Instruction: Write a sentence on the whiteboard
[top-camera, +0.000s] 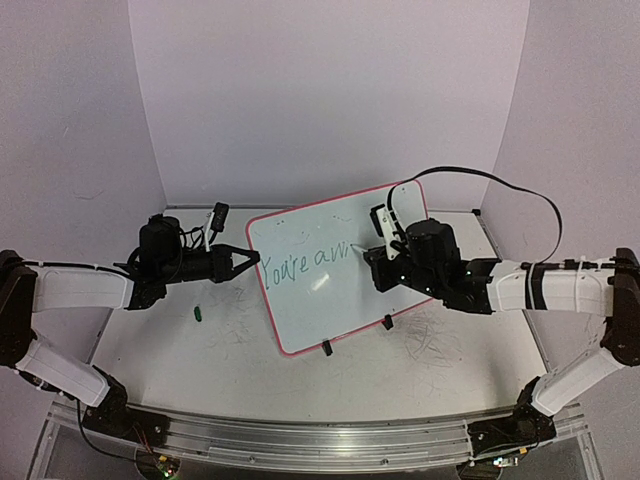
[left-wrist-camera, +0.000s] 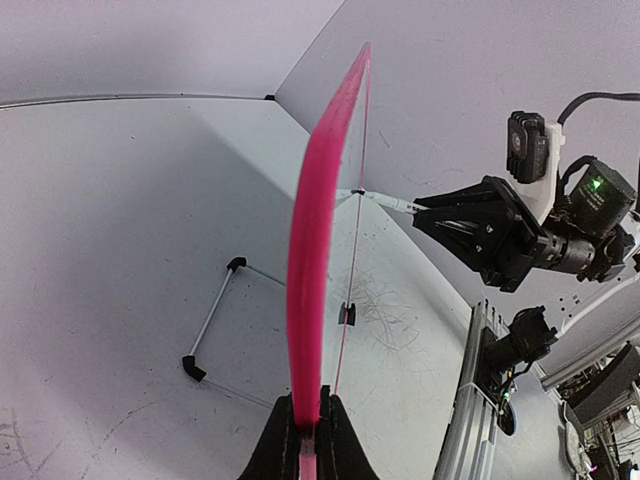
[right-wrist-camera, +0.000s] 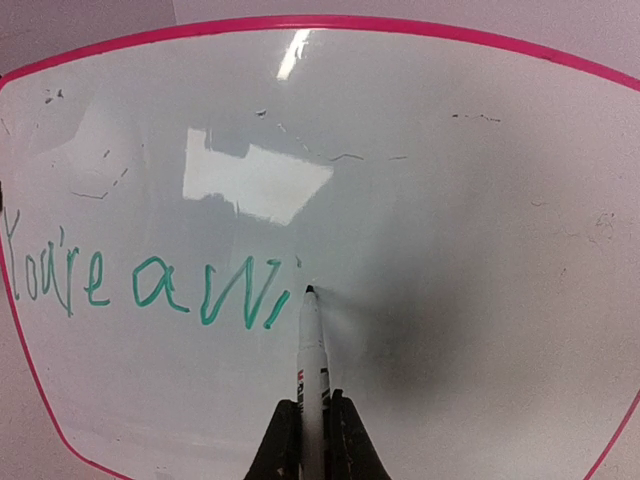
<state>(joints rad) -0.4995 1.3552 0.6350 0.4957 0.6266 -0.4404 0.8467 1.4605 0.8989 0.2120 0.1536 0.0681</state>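
Left gripper (top-camera: 243, 262) (left-wrist-camera: 310, 432): fingers pressed together on the left short edge of the whiteboard (top-camera: 345, 305) (left-wrist-camera: 312, 250) (right-wrist-camera: 470, 250), pinching its pink-red frame. Right gripper (top-camera: 375, 256) (right-wrist-camera: 312, 425): clamped around a white marker (right-wrist-camera: 312, 355), barrel pointing away from the wrist and dark tip touching the glossy face just right of the last stroke.

The sentence (top-camera: 305, 262) (right-wrist-camera: 150, 290) so far reads "You're a Wi" in thin green script. It starts close to the board's left edge and stops near mid-width.

The whiteboard stands in the middle of the table (top-camera: 170, 350), between the two arms. It rests on its lower long edge, where two black clip feet (top-camera: 326, 348) touch the surface, and leans back, with the writing face turned toward the arms. Its long axis runs left to right, the right end lying farther from the arm bases. The left wrist view sees it edge-on, a wire stand (left-wrist-camera: 212, 328) lying on the tabletop behind it.

The tabletop is matte white and marked with grey scribbles (top-camera: 435, 345). A small green object (top-camera: 199, 313) lies near the left gripper. Plain pale walls (top-camera: 330, 90) close the far side and both flanks, and an aluminium rail (top-camera: 320, 445) runs along the near edge.
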